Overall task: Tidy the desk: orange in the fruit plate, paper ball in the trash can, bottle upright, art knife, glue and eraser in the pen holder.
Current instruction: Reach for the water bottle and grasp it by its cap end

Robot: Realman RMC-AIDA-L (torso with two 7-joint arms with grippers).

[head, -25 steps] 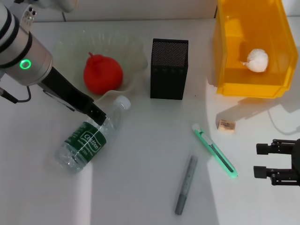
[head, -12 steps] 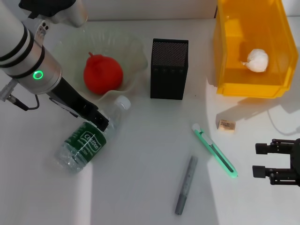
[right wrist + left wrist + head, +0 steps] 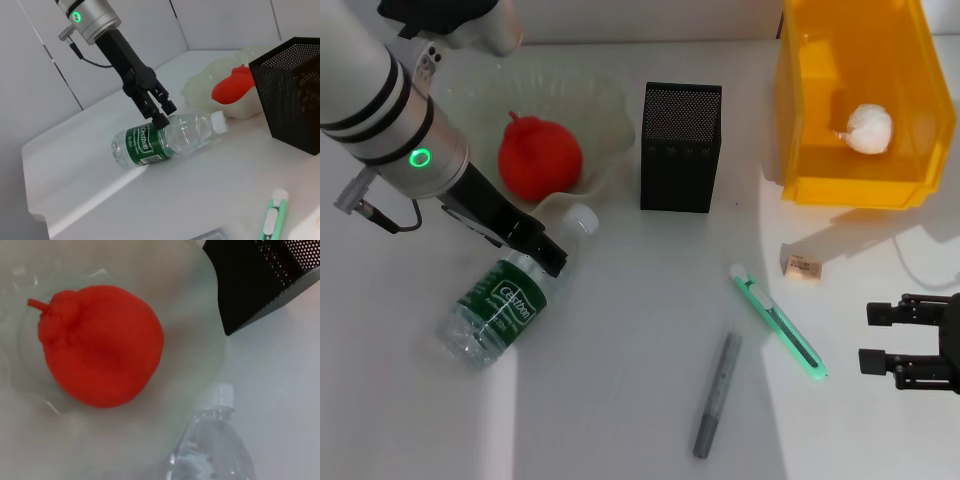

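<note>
The bottle (image 3: 506,298) lies on its side at the front left, its white cap (image 3: 582,217) pointing at the fruit plate (image 3: 605,110). My left gripper (image 3: 546,256) hangs open just above the bottle's shoulder; the right wrist view shows it (image 3: 161,116) right over the clear part. The orange (image 3: 539,157) sits in the fruit plate. A paper ball (image 3: 869,128) lies inside the yellow trash can (image 3: 800,120). The eraser (image 3: 802,266), the green art knife (image 3: 778,322) and the grey glue stick (image 3: 717,394) lie on the desk. My right gripper (image 3: 880,338) rests open at the right edge.
The black mesh pen holder (image 3: 680,148) stands upright between the fruit plate and the trash can. A thin white cable (image 3: 920,272) curves on the desk in front of the trash can. The desk top is white.
My left arm has slid to the right, bringing its gripper along the bottle from the label toward the shoulder. The bottle and the right arm have not moved.
</note>
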